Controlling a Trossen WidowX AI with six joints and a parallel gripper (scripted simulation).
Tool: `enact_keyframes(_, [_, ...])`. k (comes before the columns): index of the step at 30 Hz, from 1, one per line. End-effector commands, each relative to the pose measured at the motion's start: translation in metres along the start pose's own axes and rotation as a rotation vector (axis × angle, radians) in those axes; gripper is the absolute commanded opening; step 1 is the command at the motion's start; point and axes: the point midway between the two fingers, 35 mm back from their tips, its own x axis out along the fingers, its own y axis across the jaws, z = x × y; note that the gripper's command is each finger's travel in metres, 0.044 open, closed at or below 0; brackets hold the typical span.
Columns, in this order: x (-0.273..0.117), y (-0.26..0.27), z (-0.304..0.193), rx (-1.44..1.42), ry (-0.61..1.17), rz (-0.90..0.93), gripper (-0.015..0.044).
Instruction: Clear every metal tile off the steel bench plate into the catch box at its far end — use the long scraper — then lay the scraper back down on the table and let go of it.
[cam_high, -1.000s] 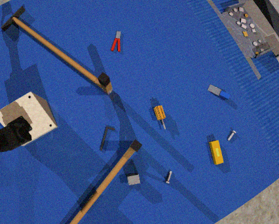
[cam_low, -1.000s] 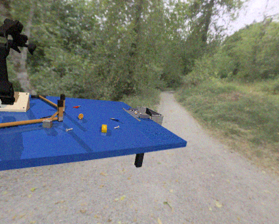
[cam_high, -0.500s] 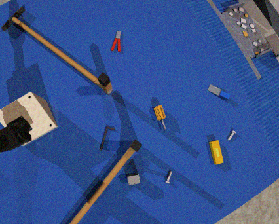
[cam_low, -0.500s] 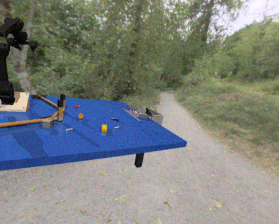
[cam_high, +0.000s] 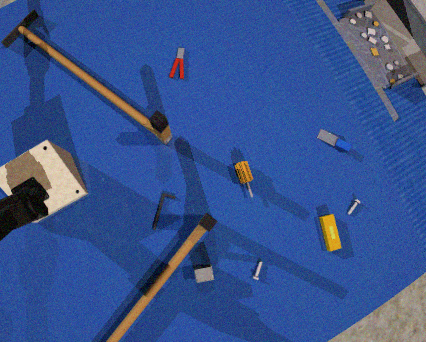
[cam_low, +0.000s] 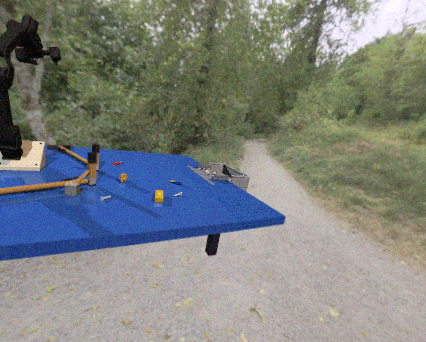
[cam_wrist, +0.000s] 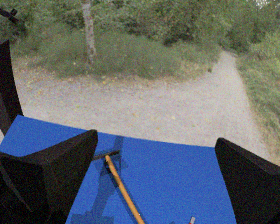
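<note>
My gripper (cam_low: 54, 54) (cam_wrist: 159, 141) is open and empty, high above the table. A wooden-handled tool (cam_high: 102, 90) (cam_low: 72, 153) (cam_wrist: 125, 192) with a wide black crosspiece lies at the upper left in the top view. A second wooden-handled tool (cam_high: 185, 249) (cam_low: 35, 187) runs out of the bottom edge there; its far end is hidden, so I cannot tell which is longer. Several white, grey and orange tiles (cam_high: 371, 31) lie on the steel plate (cam_high: 357, 42) at the upper right. The catch box (cam_high: 406, 42) (cam_low: 240, 181) adjoins it; its inside is partly out of view.
Between the tools and plate lie red pliers (cam_high: 182, 62), an orange-handled screwdriver (cam_high: 244, 172), a blue-and-grey tool (cam_high: 329, 138), a yellow block (cam_high: 330, 233) (cam_low: 159, 196), two bolts, a hex key (cam_high: 159, 211) and a grey block (cam_high: 204, 274). The robot base (cam_high: 62, 180) is at the left.
</note>
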Motion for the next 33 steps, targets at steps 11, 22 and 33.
enact_keyframes(11, [-0.048, -0.052, 0.035, -0.191, -0.208, -0.143, 0.044])
enact_keyframes(22, [-0.094, -0.093, 0.053, -0.346, -0.326, -0.307, 0.044])
enact_keyframes(33, [-0.147, -0.133, 0.064, -0.496, -0.405, -0.506, 0.044])
